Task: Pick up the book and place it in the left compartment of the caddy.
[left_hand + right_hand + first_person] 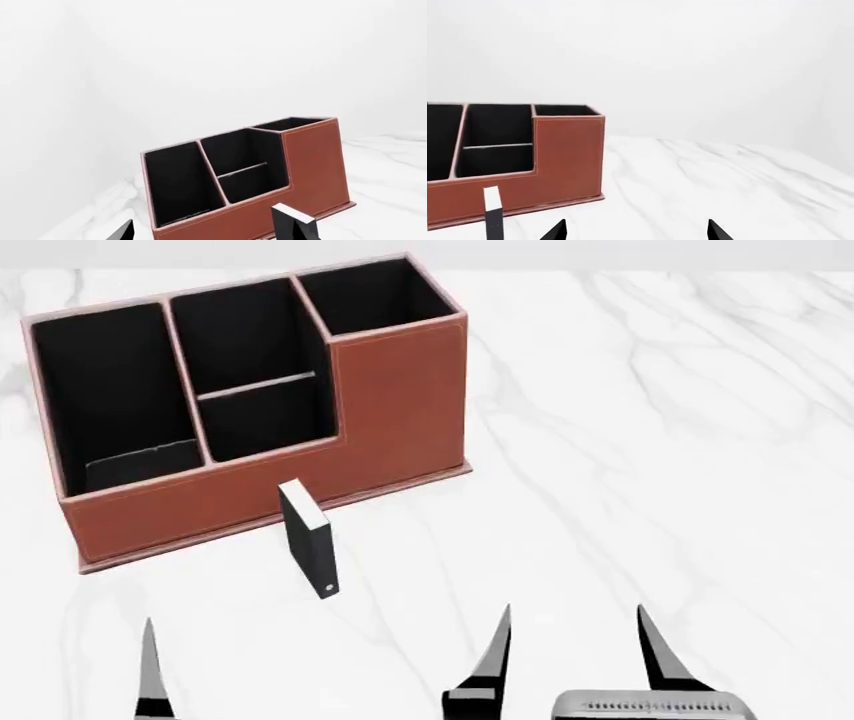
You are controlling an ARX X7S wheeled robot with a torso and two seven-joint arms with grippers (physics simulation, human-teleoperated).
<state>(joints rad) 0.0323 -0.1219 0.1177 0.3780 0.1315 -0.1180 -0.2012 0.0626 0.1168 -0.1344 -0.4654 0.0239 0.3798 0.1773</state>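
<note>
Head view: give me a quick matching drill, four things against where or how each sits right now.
Things:
1. small thin black book
2. reddish-brown leather caddy
3. right gripper
4. long left compartment

States:
A. open, empty, low at the near edge
B. standing upright on the white marble table
C. behind the book
D. black-lined, no book inside

Pairs: 1-B, 2-C, 3-A, 4-D

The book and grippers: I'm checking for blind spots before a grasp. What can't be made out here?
- Book: the lower part is cut off by the frame edge in both wrist views.
- Left gripper: head view shows one fingertip; the rest is cut off.
- Caddy: its left compartment runs off the right wrist view's edge.
</note>
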